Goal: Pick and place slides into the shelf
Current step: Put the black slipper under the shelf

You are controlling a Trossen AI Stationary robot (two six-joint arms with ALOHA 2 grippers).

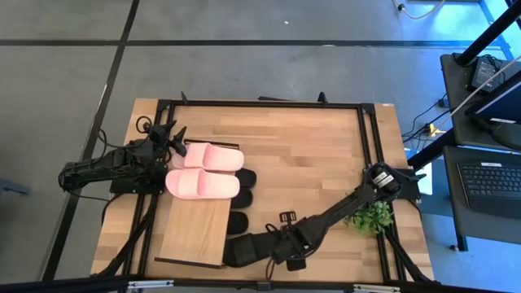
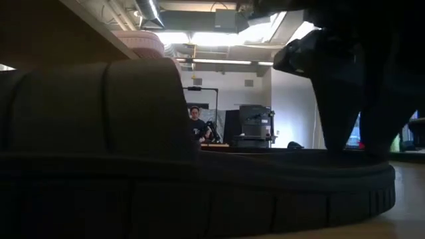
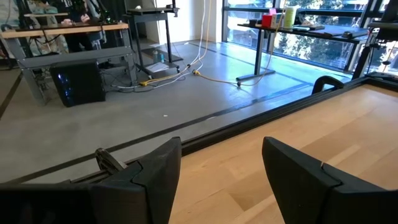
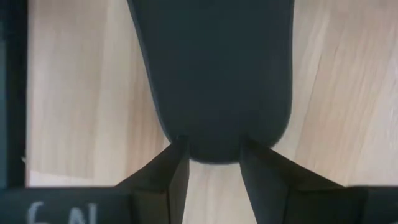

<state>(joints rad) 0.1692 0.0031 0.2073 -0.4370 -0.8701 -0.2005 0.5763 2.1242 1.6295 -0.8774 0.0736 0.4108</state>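
Observation:
A black slide (image 1: 244, 251) lies near the table's front edge, just right of the shelf's (image 1: 191, 232) near corner. It fills the low view (image 2: 199, 192), strap to the left. My right gripper (image 4: 213, 171) stands over its rounded end, part open. A pink pair (image 1: 203, 171) rests sole-down on the shelf's plank top. Three more black slides (image 1: 242, 179) (image 1: 236, 220) stick out from under the plank's right side. My left gripper (image 3: 221, 180) waits open at the table's left, holding nothing. My right gripper has the black slide's rounded end (image 4: 214, 152) under its two fingertips. The fingers come from above, pointing almost straight down. The slide lies flat, its sole on the table (image 2: 405, 229).
A small green plant (image 1: 370, 216) stands by the right arm's base. A black metal frame (image 1: 260, 104) runs around the tabletop. Bare wood (image 1: 309, 155) lies between the shelf and the right arm. A person (image 2: 196, 126) stands far back in the room.

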